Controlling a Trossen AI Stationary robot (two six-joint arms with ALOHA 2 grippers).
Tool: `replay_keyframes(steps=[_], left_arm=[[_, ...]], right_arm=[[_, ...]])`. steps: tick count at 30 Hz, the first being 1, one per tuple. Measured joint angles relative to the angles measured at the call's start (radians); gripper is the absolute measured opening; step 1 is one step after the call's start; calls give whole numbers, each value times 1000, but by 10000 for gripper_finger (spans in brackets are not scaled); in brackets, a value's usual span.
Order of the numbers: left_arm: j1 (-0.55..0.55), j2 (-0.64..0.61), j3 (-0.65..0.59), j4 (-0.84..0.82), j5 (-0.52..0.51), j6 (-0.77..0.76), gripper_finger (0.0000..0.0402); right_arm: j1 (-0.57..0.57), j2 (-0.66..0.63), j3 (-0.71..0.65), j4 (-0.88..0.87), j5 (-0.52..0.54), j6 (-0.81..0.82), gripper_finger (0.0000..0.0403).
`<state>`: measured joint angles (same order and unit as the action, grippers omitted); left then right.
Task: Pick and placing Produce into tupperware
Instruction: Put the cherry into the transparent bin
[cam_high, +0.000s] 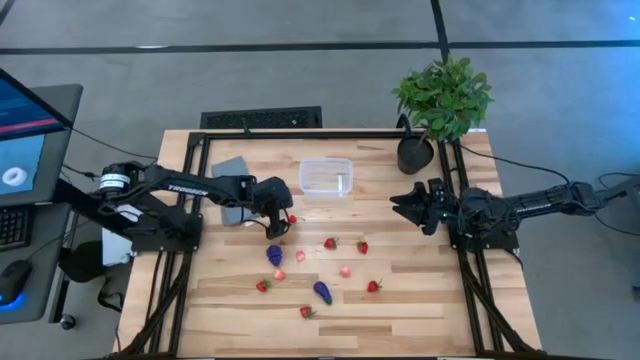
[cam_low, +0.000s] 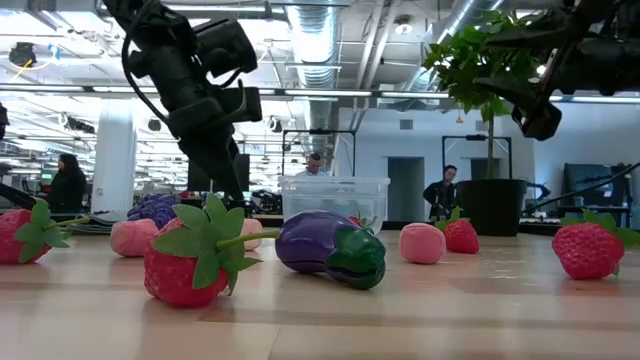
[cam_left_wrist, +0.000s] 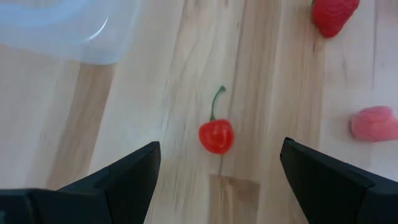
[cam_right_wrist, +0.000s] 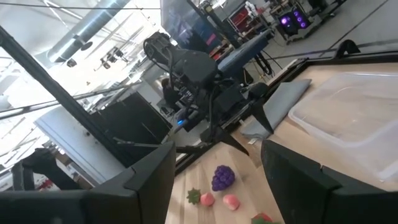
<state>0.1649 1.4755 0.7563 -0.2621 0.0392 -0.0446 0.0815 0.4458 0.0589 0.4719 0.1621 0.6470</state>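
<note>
A small red cherry-like fruit with a green stem (cam_left_wrist: 216, 135) lies on the table between the fingers of my open left gripper (cam_left_wrist: 217, 171), which points down over it without touching it; in the high view this gripper (cam_high: 279, 223) is just near of the clear tub (cam_high: 326, 177). The tub stands on its base at the far middle of the table. Strawberries (cam_high: 330, 243), pink pieces (cam_high: 345, 270), purple grapes (cam_high: 274, 255) and a purple eggplant (cam_high: 322, 291) lie scattered toward the near edge. My right gripper (cam_high: 404, 206) waits open above the table's right side.
A flat grey lid (cam_high: 232, 180) lies left of the tub, under the left arm. A potted plant (cam_high: 440, 105) stands at the far right corner. A strawberry (cam_left_wrist: 333, 15) and a pink piece (cam_left_wrist: 375, 123) lie close to the cherry. People stand in the room behind.
</note>
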Motion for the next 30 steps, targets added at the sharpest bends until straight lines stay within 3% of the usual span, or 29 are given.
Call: replay_keyframes(steps=[10, 30], left_arm=[[-13, 79, 0, 55, 10, 2, 320], [-46, 110, 0, 100, -38, 14, 320]], right_arm=[[-6, 0, 0, 0, 0, 1, 260], [-5, 0, 0, 0, 0, -1, 260]])
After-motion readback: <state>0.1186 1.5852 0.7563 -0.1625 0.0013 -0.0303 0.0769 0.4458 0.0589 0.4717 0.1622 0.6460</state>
